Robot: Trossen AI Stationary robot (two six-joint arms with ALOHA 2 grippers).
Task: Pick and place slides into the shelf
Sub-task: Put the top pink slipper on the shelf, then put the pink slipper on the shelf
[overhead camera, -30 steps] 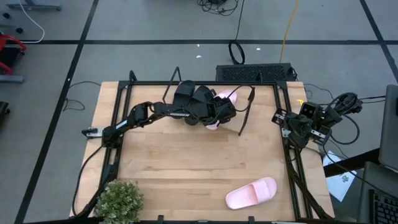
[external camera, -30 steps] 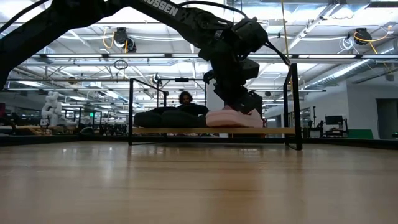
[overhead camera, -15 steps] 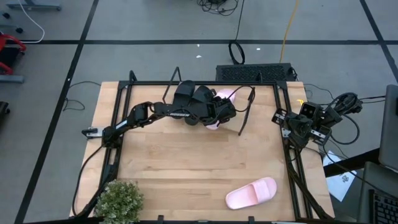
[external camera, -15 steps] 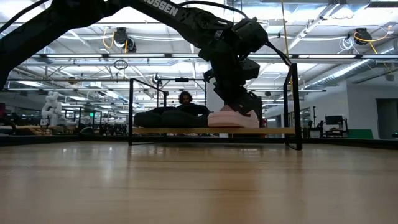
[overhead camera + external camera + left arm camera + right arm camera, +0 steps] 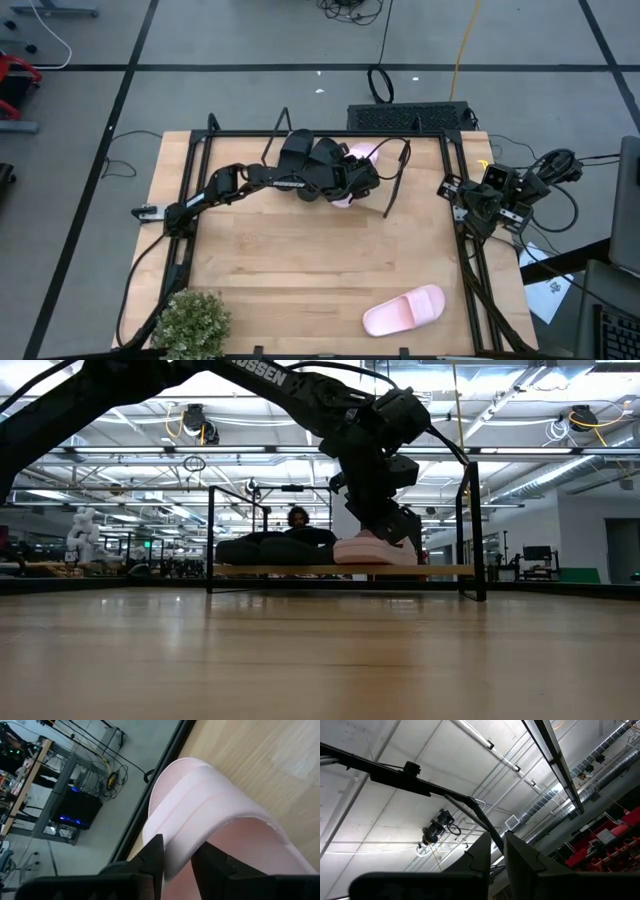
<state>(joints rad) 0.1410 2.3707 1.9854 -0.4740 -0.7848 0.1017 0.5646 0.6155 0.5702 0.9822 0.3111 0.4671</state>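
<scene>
The shelf [image 5: 340, 571] at the far table edge carries the black pair [image 5: 268, 549] and one pink slide [image 5: 375, 550], whose strap the left gripper [image 5: 176, 862] pinches. The other pink slide [image 5: 404, 309] lies near the front, closer to the parked right gripper [image 5: 496, 851], whose fingers are almost together.

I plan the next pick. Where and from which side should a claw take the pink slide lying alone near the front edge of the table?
Probably by the wide strap of the loose pink slide, from straight above. It lies flat, sole down, so the strap arches up and gives one finger room beneath it, much as the left claw grips the other pink slide's strap.
</scene>
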